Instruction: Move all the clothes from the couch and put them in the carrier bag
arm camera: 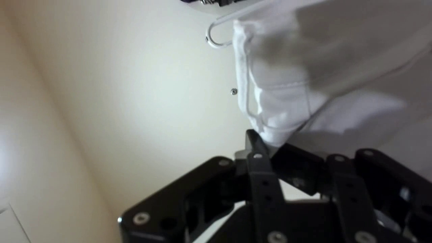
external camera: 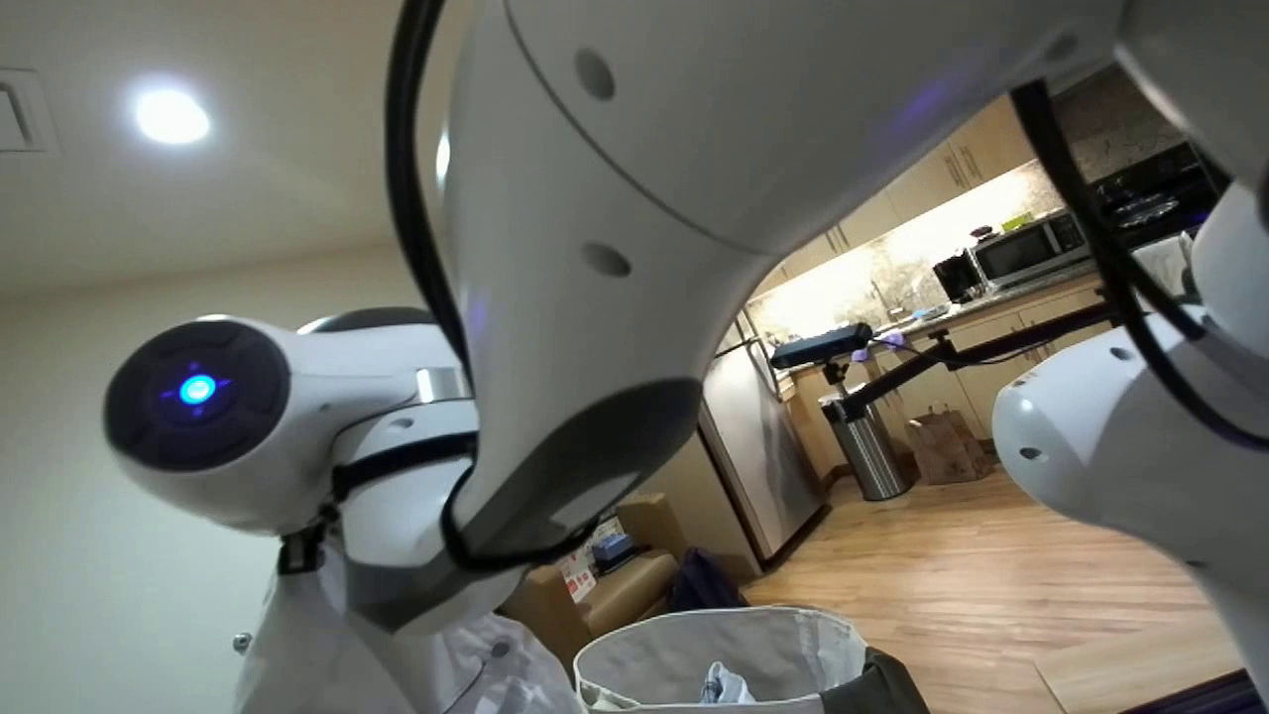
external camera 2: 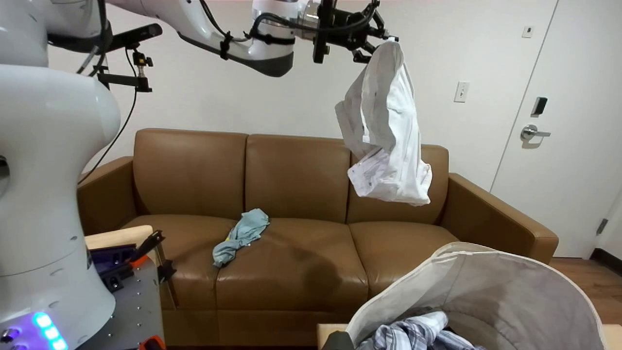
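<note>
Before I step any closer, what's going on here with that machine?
A robot arm is on tidying duty: what lies on the couch goes into the carrier bag. Its end effector is shut on a white garment, which hangs in mid-air, not yet in the bag. A plaid cloth is already inside, and a blue-grey cloth lies on the couch, so there's work left.

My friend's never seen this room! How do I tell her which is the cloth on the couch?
Find the long brown couch in an exterior view. Left of its middle there, a crumpled cloth lies where two seat cushions meet. It's dull blue-green, unlike the white cloth hanging in the air and the plaid cloth in the bag.
</note>
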Available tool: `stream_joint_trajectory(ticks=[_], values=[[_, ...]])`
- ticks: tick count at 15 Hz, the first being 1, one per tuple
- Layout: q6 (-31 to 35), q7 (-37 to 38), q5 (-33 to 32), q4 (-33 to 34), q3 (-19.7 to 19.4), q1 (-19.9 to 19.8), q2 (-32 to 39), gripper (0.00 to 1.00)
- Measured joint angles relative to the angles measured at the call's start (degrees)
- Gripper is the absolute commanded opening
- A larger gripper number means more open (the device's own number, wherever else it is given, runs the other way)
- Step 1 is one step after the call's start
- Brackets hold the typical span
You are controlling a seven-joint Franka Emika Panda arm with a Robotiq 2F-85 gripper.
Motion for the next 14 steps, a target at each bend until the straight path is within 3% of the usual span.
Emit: stream_joint_trajectory(ticks=[2,6,10,14], values=[[0.00,-3.21,0.00,-2.26,-2.37,0.63,0.00,0.05],[-0.08,-3.67,0.62,-2.60,-2.16,0.85,0.37,0.05],[-1.36,-3.75,8.37,-2.60,-1.72,0.85,-2.94,0.04],[-1.39,-5.24,14.15,-3.97,-9.78,2.19,-9.39,0.04]])
